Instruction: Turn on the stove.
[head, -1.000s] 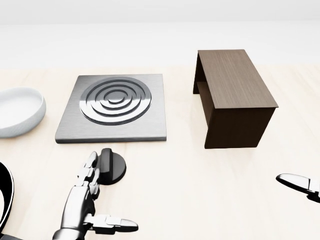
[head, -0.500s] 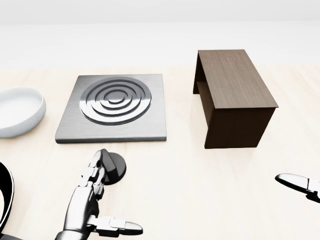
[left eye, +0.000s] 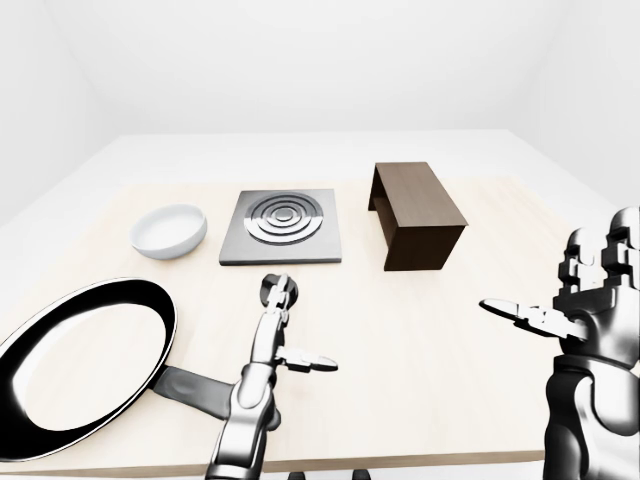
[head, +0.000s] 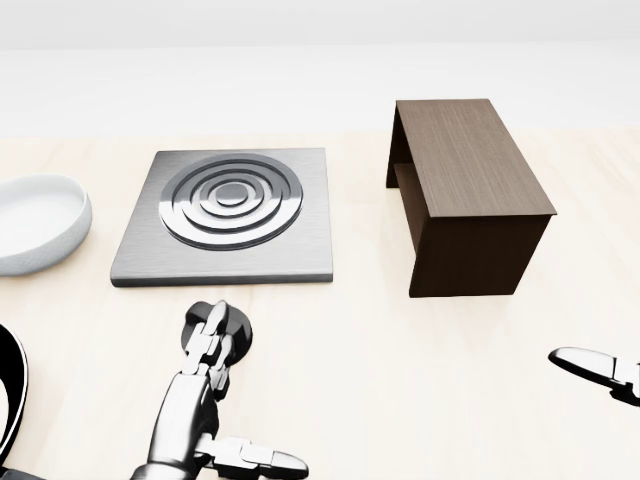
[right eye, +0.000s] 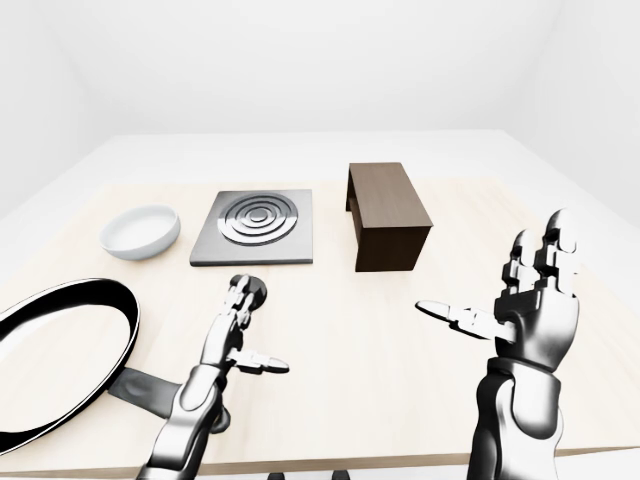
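- Square brushed-steel stove plate with concentric rings (head: 228, 213): on the pale table, between white bowl (head: 38, 220) and dark wooden box (head: 468, 190).
- Round black knob (head: 232, 334): just below the plate.
- Left hand (head: 205, 345): fingers extended over the knob, thumb splayed, gripping nothing.
- Right hand (right eye: 535, 290): raised, fingers spread, empty.

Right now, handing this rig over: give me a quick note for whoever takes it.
Left hand: fingers extended over the black stove knob, thumb splayed aside, not closed round it.
Right hand: open, raised, holding nothing.
Stove plate sits just above the knob in the head view; the burner shows no glow.
Nearby: white bowl, frying pan, brown shelf box.
Done: reach to knob. Left: finish turning it.
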